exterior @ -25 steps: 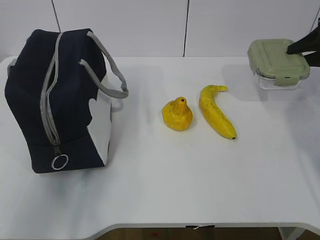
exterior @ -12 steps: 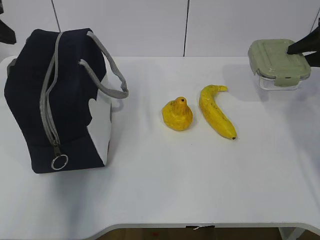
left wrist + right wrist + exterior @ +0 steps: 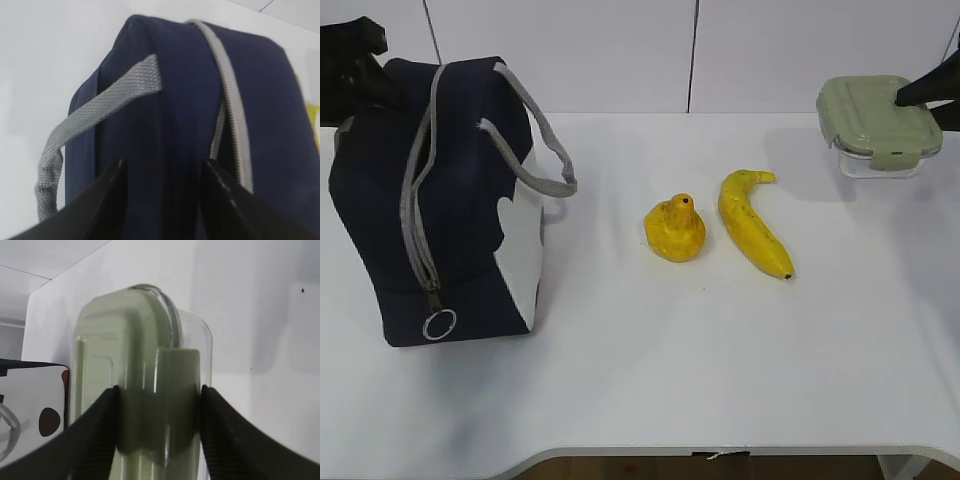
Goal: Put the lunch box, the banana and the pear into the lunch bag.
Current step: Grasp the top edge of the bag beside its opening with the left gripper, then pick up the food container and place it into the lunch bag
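The left gripper [image 3: 162,200] stands at the far left edge of the scene, its jaws parted on either side of the far top of the lunch bag [image 3: 440,200], with the dark fabric between the fingers [image 3: 107,197]; whether they press the cloth cannot be told. The bag stands upright near the left edge of the white table [image 3: 650,380], its grey zipper [image 3: 417,190] running down the near face to a silver ring pull [image 3: 439,324], and its grey strap handles [image 3: 535,140] looping out to the right. Right of the bag a bare strip of table separates it from the pear [image 3: 674,229], and the banana [image 3: 751,222] lies just beside the pear, not touching. Wide open table lies along the near edge. At the far right, the right gripper [image 3: 159,405] clamps the lunch box [image 3: 878,126] across its green lid, close to the table's right edge.
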Action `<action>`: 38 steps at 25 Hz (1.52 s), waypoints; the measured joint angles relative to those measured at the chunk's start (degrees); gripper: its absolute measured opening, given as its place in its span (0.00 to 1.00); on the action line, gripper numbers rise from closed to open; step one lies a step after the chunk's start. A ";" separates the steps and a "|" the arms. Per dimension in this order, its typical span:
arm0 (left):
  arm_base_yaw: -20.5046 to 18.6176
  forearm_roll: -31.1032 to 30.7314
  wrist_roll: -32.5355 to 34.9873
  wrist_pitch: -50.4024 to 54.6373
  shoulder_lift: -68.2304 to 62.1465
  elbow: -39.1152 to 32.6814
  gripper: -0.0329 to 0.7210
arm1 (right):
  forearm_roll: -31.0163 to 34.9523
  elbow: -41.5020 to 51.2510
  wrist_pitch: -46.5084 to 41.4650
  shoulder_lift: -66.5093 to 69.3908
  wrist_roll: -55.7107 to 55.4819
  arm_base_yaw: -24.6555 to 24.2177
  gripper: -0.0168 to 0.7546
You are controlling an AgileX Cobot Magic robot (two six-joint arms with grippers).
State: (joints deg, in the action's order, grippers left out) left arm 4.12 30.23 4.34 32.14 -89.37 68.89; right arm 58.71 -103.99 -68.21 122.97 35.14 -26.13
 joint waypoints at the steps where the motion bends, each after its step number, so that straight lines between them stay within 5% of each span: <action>1: 0.00 0.12 0.05 0.00 -0.45 0.00 0.51 | 0.00 0.00 0.00 0.00 0.00 0.00 0.52; 3: 0.00 0.39 0.18 0.00 -1.24 0.00 0.45 | 0.00 0.00 0.00 -0.04 0.00 0.00 0.52; 9: 0.00 2.85 0.31 0.00 -3.00 0.04 0.06 | 0.00 0.00 0.00 -0.04 -0.52 0.00 0.52; 22: 0.00 2.24 -0.15 6.76 -3.14 8.06 0.04 | 0.00 0.00 -0.44 -3.17 -4.31 3.42 0.52; 33: 8.87 -17.89 -16.91 9.17 -3.18 13.71 0.04 | 4.47 0.00 -0.44 -4.61 -8.14 11.99 0.52; 38: 10.78 -20.56 -20.88 9.36 -4.14 13.71 0.04 | 5.16 -0.37 -0.77 -5.13 -10.43 16.74 0.52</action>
State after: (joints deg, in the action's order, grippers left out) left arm 14.90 9.67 -16.54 41.50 -93.51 82.60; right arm 63.86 -104.36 -68.99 117.84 24.72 -9.39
